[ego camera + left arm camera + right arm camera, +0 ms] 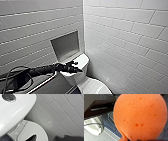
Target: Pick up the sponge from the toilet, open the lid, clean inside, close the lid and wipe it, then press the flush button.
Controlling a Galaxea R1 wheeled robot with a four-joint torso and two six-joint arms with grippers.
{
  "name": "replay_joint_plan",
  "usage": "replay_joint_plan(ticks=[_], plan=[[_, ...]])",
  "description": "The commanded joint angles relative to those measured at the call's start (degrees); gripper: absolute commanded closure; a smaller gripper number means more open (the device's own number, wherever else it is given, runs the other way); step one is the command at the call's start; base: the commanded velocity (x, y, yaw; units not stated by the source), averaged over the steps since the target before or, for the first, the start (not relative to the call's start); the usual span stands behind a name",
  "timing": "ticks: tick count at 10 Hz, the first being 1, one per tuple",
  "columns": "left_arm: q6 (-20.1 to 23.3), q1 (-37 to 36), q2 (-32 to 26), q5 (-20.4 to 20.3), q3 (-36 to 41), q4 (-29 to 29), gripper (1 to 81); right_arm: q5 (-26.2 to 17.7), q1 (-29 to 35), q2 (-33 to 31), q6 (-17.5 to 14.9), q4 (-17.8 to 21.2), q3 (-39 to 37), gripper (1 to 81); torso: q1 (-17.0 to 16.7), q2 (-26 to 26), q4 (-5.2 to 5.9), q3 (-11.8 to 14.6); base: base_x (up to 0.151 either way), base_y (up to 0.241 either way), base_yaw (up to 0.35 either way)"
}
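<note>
The white toilet [83, 75] stands in the corner with its lid [31, 131] down. My left gripper [75, 67] hovers open over the near part of the tank top [81, 60], its arm coming in from the left. In the left wrist view the dark round flush button [9, 97] sits in the white tank top, and one dark fingertip [32, 137] shows over the lid. The orange-red sponge [140, 116] sits very close to the right wrist camera, with my right gripper shut on it.
White tiled walls close in behind and to the right of the toilet. A square niche [66, 46] is set in the wall above the tank. A dark ledge with a metal edge [43, 83] and loose black cables [15, 75] lie at the lower left.
</note>
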Motion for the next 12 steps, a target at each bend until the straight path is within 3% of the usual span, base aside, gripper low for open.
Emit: replay_joint_plan(ticks=[1, 10, 12], plan=[[0.19, -13.03, 3.61, 5.07, -7.62, -3.61, 1.0, -0.98, -1.96, 0.16, -0.18, -0.47, 1.33, 81.1, 0.00, -0.02, 0.00, 0.00, 0.000, 0.000, 0.000], [0.11, -20.33, 17.24, 9.73, -32.79, -2.64, 1.0, -1.77, -10.22, 7.01, -0.35, -0.99, -2.00, 81.1, 0.02, 0.07, 0.00, 0.02, 0.000, 0.000, 0.000], [0.11, -21.91, 20.75, 11.31, -39.36, -0.98, 1.0, -1.59, -10.23, 7.28, -0.35, -0.99, -2.18, 81.1, 0.00, 0.07, 0.00, -2.86, 0.000, 0.000, 0.000]])
